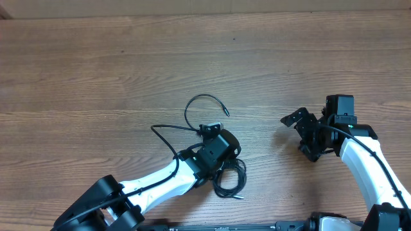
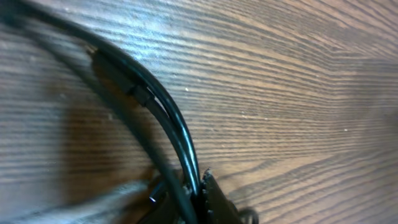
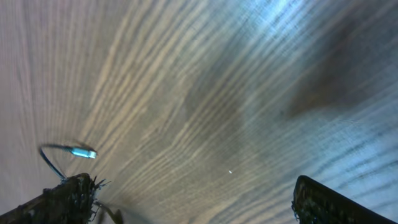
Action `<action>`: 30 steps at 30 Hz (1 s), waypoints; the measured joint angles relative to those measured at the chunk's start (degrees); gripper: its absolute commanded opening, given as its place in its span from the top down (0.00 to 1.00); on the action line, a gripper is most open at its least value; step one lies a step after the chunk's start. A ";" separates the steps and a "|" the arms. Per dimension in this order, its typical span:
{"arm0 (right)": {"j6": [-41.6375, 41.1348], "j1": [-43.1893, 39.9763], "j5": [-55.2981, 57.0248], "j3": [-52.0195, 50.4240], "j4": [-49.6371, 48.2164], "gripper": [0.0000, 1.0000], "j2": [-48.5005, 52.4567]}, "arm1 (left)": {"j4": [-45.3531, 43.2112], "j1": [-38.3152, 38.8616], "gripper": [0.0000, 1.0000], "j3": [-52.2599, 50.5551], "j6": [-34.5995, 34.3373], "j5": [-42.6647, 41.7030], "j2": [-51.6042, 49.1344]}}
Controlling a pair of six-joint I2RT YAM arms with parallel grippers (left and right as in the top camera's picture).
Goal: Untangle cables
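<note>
The cables (image 1: 200, 97) lie in the middle of the tabletop (image 1: 96, 70), with one loop on the far side and a small coil on the near side. The left tool (image 1: 209, 130) is right over them; I cannot tell if it is clamped. The right tool (image 1: 300, 136) is well to the right of them, its fingers wide apart and holding nothing.

No writing, label, brand mark, number or sign could be read in any of the three views. The cables (image 1: 232, 172) at lower centre of the overhead frame and the wooden table (image 1: 96, 64) around them carried nothing legible, and both wrist views showed only bare wood grain and black cord.
</note>
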State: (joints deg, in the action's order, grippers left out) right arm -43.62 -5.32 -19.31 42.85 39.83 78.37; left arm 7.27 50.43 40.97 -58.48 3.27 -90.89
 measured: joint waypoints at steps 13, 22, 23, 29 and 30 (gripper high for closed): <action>9.16 0.00 -11.04 0.00 8.52 0.05 -4.28 | 11.85 -8.63 0.96 8.26 11.76 -0.42 5.57; 20.13 0.55 -27.32 -0.13 9.18 0.00 -10.34 | 13.22 -14.27 0.96 16.72 13.68 -9.40 7.10; 20.52 1.05 -28.55 -0.28 7.98 0.00 -10.34 | 13.57 -14.91 0.96 17.42 13.70 -10.88 7.10; 21.38 6.97 -33.44 -2.45 -2.75 0.00 -10.34 | 15.06 -19.37 0.96 22.56 13.70 -21.44 7.10; 21.46 8.13 -33.81 -2.84 -4.94 0.01 -10.34 | 15.08 -20.02 0.96 23.12 13.73 -23.26 7.10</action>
State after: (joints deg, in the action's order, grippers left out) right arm -22.15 2.81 -53.12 40.01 34.89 68.03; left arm 22.35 30.41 64.10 -44.75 -19.99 -83.79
